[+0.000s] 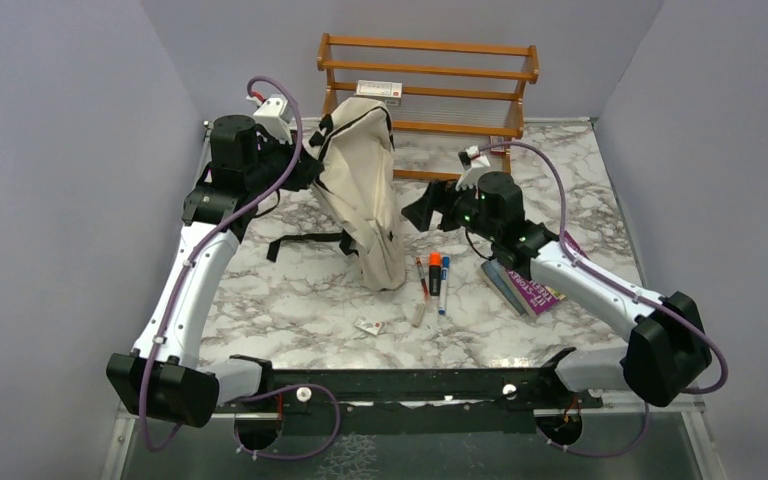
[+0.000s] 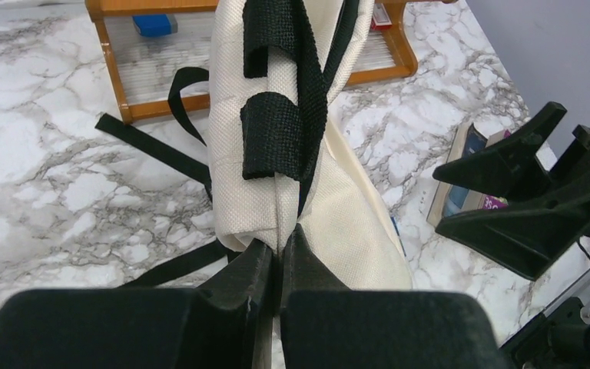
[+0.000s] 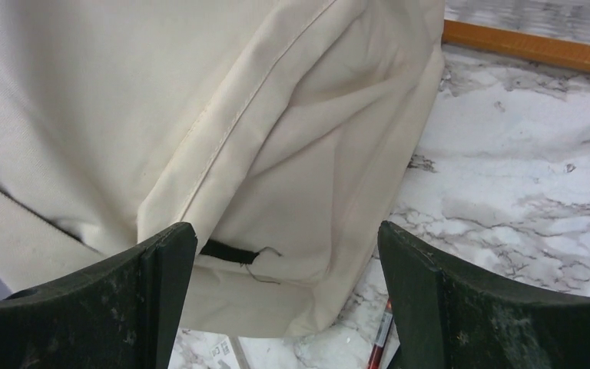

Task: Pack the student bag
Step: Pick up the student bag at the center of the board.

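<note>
The student bag (image 1: pixel 365 190), cream fabric with black straps, is held up off the marble table (image 1: pixel 290 300), its bottom end resting near the pens. My left gripper (image 1: pixel 305 170) is shut on a fold of the bag's cream cloth; in the left wrist view its jaws (image 2: pixel 280 246) pinch the fabric (image 2: pixel 246 192) just below the black webbing straps (image 2: pixel 273 138). My right gripper (image 1: pixel 415 212) stands open beside the bag's right side. In the right wrist view its fingers (image 3: pixel 286 238) straddle the bag's lower corner (image 3: pixel 200 115) without touching it.
A wooden rack (image 1: pixel 430 75) stands at the back with a white box (image 1: pixel 378 91) on it. Pens and markers (image 1: pixel 432 275) lie right of the bag's bottom end, a purple book (image 1: pixel 530 285) under the right arm, and a small white card (image 1: pixel 368 326) near the front.
</note>
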You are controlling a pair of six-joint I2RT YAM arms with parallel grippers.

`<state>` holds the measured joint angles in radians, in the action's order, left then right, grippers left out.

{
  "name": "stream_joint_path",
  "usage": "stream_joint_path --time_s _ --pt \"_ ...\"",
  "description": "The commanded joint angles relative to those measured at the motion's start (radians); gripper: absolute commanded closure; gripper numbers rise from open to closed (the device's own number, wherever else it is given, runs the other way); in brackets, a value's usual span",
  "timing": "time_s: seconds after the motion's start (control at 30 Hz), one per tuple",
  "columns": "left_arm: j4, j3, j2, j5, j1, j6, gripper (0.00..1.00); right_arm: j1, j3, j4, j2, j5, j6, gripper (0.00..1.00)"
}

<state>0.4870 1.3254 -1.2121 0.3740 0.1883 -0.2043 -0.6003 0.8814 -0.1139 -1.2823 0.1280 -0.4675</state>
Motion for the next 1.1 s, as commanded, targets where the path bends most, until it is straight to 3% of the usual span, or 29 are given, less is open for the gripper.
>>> stream_joint_path --time_s 0.0,0.23,0.4,0.67,0.9,1.07 --pt "-0.096 0.066 -0.037 0.049 -0.019 0.068 0.96 0.06 0.084 -0.044 -0.075 0.066 0.056 0.08" --pt "-0.104 0.117 -0.078 0.097 -0.02 0.134 0.98 0.21 0.181 -0.278 -0.192 0.498 0.289 0.08" --pt "-0.104 0.16 -0.112 0.173 -0.02 0.156 0.99 0.231 0.287 -0.378 -0.289 0.576 0.426 0.1" --pt "-0.103 0.15 -0.119 0.23 -0.02 0.177 0.99 0.244 0.337 -0.827 -0.466 0.742 0.508 0.16" --pt "-0.096 0.147 -0.125 0.258 -0.02 0.193 0.99 0.252 0.498 -0.776 -0.587 0.805 0.596 0.14" --pt "-0.094 0.146 -0.13 0.27 -0.019 0.198 0.99 0.253 0.594 -0.617 -0.621 0.837 0.71 0.13"
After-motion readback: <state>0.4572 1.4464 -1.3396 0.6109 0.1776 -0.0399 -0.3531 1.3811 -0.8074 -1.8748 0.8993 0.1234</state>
